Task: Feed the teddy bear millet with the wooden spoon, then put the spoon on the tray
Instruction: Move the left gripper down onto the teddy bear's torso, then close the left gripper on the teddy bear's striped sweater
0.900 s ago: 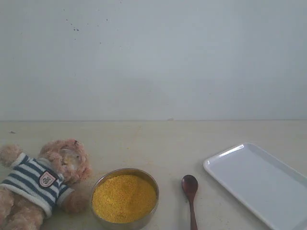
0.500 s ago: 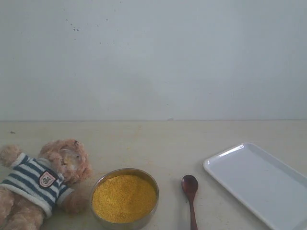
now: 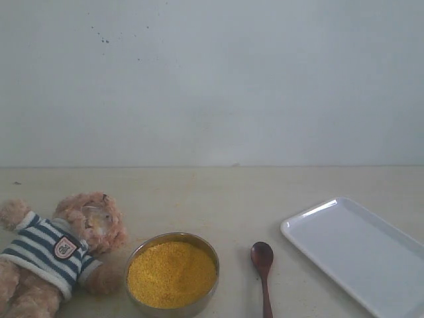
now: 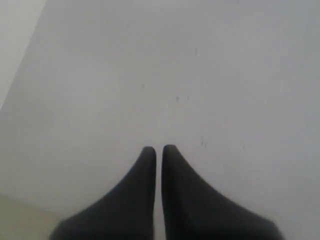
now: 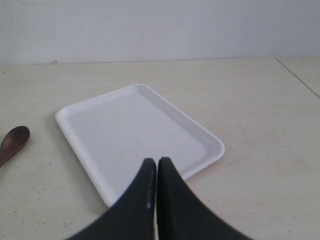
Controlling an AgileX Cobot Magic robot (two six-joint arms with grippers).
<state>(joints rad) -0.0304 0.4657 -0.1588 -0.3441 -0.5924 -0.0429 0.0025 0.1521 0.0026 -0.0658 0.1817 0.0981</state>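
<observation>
Surface (image 3: 212, 192): matte beige. Nothing on it has moved, so feeding has likely not begun.
Tray (image 3: 358, 255): smooth white rounded rectangle, right.
Teddy bear (image 3: 59, 248): fluffy, striped shirt, lying left.
Millet (image 3: 172, 273): fine yellow mound in round metal bowl (image 3: 173, 235), centre.
Wooden spoon (image 3: 262, 258): dark, glossy, lying between bowl and tray.
Left tool (image 4: 158, 150), right tool (image 5: 157, 162): tips together, holding nothing.

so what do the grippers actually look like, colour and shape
Only the wrist views show them. The left gripper and right gripper look alike: two matte black fingers each, broad at the base, curving in to narrow rounded tips. No cables, markings or labels are visible, and the arms themselves are out of every view.
</observation>
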